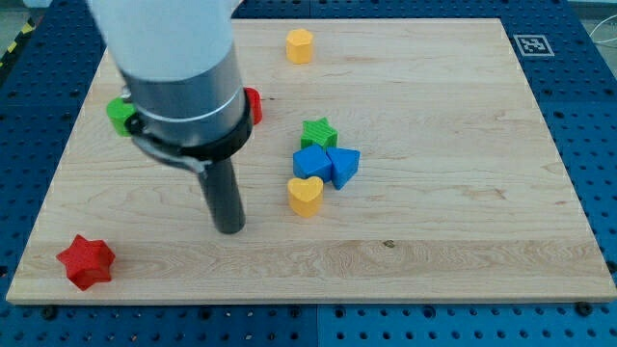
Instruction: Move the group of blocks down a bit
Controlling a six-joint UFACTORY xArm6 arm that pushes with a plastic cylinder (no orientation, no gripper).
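Four clustered blocks (pixel 321 164) sit right of my tip (pixel 229 229); nothing readable.

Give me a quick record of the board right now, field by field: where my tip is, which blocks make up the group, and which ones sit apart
tip: my tip, to the view's left of the group, touching no block
group: green star, blue block, blue triangle, yellow heart
apart: yellow block, red star
partly hidden by arm: green block, red block
surface: wooden board

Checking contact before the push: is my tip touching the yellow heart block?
No: my tip stands apart, to the view's left of the yellow heart block.
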